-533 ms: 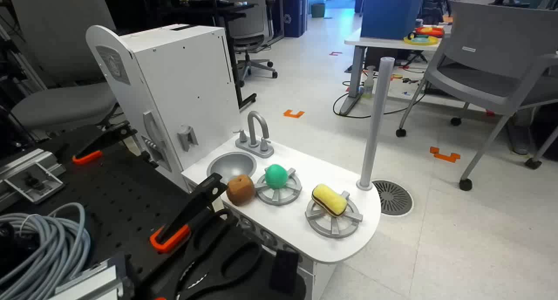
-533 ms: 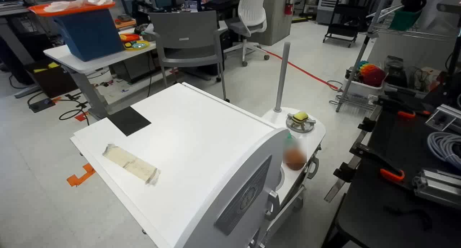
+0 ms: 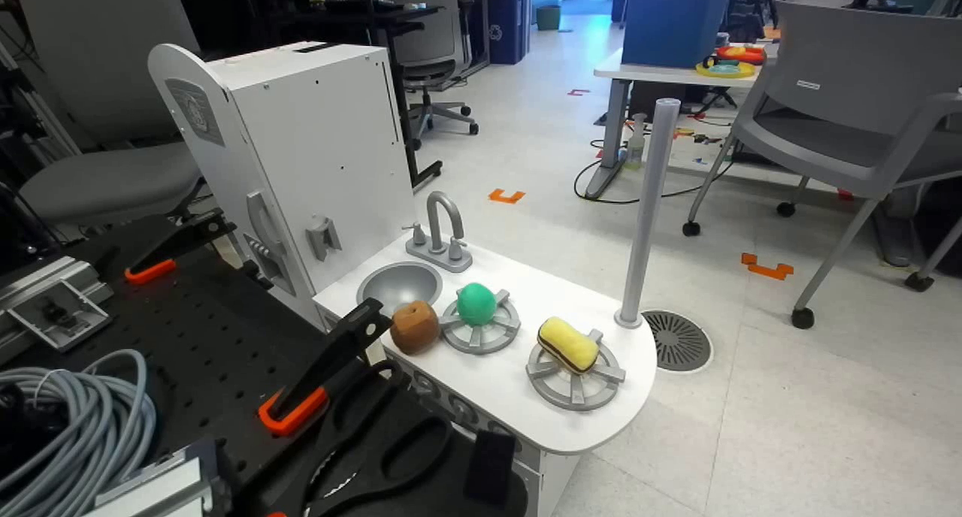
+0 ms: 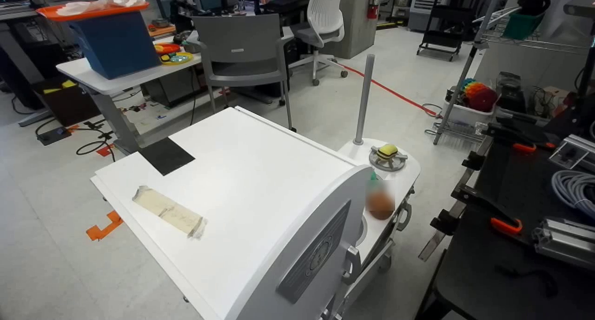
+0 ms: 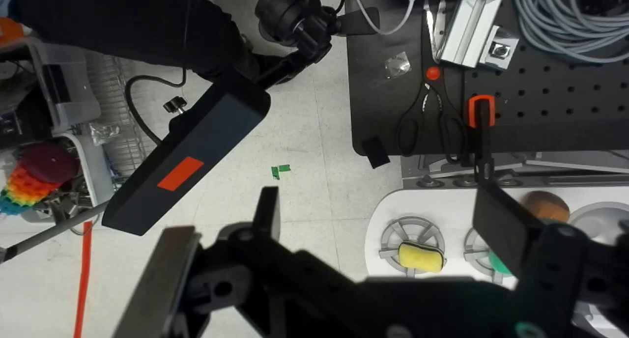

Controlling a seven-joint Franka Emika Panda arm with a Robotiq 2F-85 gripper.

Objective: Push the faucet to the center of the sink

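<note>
The silver-grey faucet [image 3: 434, 228] stands at the back edge of the white countertop in an exterior view. Its arched spout curves to the right over one handle, to the side of the basin. The round grey sink [image 3: 398, 280] lies in front of the faucet, partly covered by a brown ball. A sliver of the sink [image 4: 361, 231] shows in an exterior view, where the faucet is hidden behind the white panel. My gripper [image 5: 384, 214] is open and empty, high above the countertop, in the wrist view only. The sink [image 5: 602, 222] is at the right there; the faucet is mostly hidden by my gripper.
A brown ball [image 3: 415, 328] sits beside the sink. A green ball [image 3: 476, 304] and a yellow item [image 3: 569, 344] rest on round grey racks. A tall grey pole [image 3: 651, 209] and a tall white cabinet [image 3: 323, 141] flank the countertop. A black clamp [image 3: 331, 359] sticks out from the black table.
</note>
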